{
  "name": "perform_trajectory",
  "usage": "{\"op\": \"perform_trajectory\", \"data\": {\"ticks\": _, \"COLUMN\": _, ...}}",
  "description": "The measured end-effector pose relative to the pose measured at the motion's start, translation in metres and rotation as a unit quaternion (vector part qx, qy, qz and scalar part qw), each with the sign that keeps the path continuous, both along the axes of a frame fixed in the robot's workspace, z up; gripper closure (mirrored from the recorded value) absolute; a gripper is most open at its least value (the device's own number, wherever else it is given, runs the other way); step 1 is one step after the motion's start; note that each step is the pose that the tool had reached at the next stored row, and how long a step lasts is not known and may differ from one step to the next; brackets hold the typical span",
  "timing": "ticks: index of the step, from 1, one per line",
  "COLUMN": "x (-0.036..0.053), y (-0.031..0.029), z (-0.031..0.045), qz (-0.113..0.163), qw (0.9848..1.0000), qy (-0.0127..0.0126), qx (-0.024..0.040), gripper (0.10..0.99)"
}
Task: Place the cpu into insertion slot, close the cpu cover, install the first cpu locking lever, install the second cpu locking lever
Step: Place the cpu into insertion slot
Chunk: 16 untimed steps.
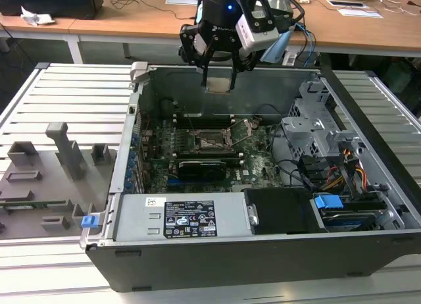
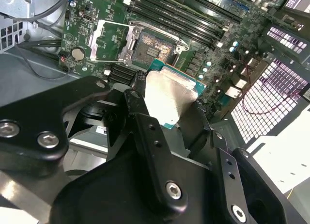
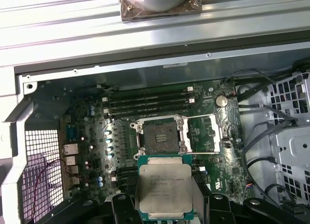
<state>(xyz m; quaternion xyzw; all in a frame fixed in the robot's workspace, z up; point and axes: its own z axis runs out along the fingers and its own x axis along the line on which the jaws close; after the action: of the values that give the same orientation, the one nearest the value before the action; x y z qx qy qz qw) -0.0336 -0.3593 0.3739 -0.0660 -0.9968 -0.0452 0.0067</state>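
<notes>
The exterior view looks down at an angle on the whole open computer case (image 1: 197,264), from some distance. Both wrist views look from close behind the gripper (image 3: 164,200), past the held cpu (image 3: 164,185), onto the insertion slot (image 3: 162,136)

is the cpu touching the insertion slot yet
Apart. The exterior view shows the cpu hanging well above the insertion slot with a clear gap.
</notes>
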Motion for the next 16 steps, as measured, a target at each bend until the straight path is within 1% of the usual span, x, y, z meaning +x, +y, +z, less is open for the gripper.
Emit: {"op": "perform_trajectory", "data": {"ticks": 16, "x": 0.0000, "y": 0.0000, "z": 0.0000, "qz": -0.014, "qw": 0.9999, "qy": 0.0000, "qx": 0.0000, "gripper": 0.561}}
